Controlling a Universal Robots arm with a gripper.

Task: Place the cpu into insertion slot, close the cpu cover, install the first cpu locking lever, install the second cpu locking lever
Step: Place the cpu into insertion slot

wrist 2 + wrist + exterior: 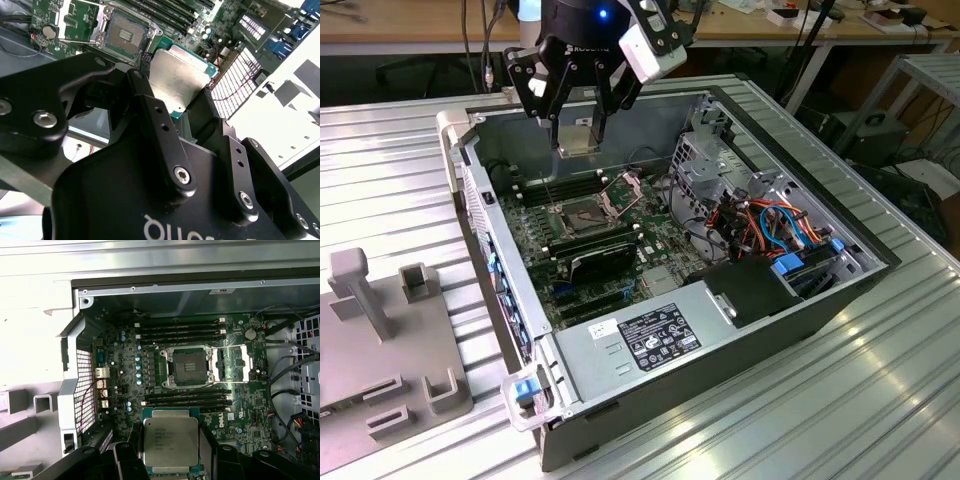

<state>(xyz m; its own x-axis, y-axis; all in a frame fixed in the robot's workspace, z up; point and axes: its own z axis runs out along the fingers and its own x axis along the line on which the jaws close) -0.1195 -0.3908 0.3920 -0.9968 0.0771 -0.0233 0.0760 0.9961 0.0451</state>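
My gripper (578, 132) hangs over the open computer case, shut on the cpu (580, 138), a flat square chip held by two opposite edges with its silvery top face up. In both wrist views the cpu (170, 440) (180, 80) sits between the black fingers (131, 442), above the motherboard. The insertion slot (189, 367) (125, 32) (578, 214) lies bare, its brownish contact field showing, a short way off from the chip. The cpu cover (231, 364) (623, 189) is swung open beside the slot, with green board visible through its window.
Long black memory sticks (182, 332) flank the slot on two sides. The case walls (500, 290), a drive cage with coloured cables (770, 225) and the power supply (650, 340) ring the board. A grey fixture (380, 340) stands on the table at the exterior view's left.
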